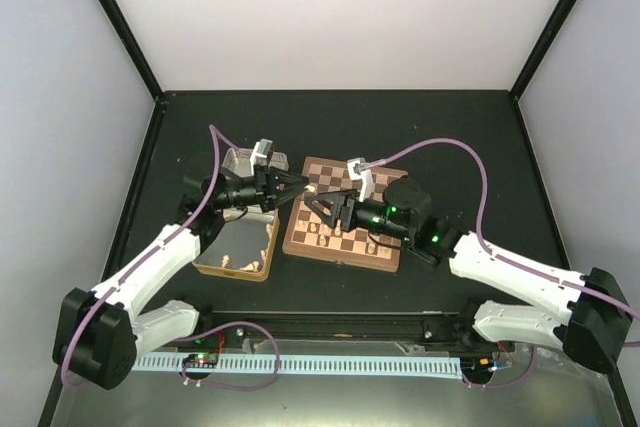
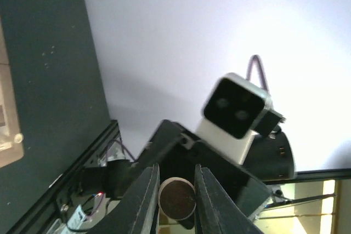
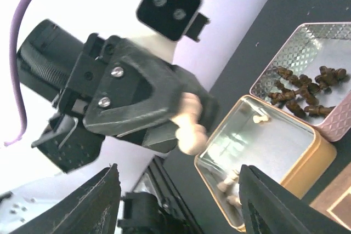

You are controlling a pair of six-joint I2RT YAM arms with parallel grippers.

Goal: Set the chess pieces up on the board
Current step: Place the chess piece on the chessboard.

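Note:
The board lies at mid-table, with a few chess pieces along its near rows. My left gripper is shut on a cream chess piece and holds it in the air by the board's left edge. In the left wrist view the piece's round dark base sits between the fingers. My right gripper is open and empty over the board, facing the left gripper. Its wrist view shows the held cream piece beyond its spread fingers.
A gold-sided tin left of the board holds loose cream pieces. A silver tin behind it holds several dark pieces. A black rail and white cable chain run along the near edge.

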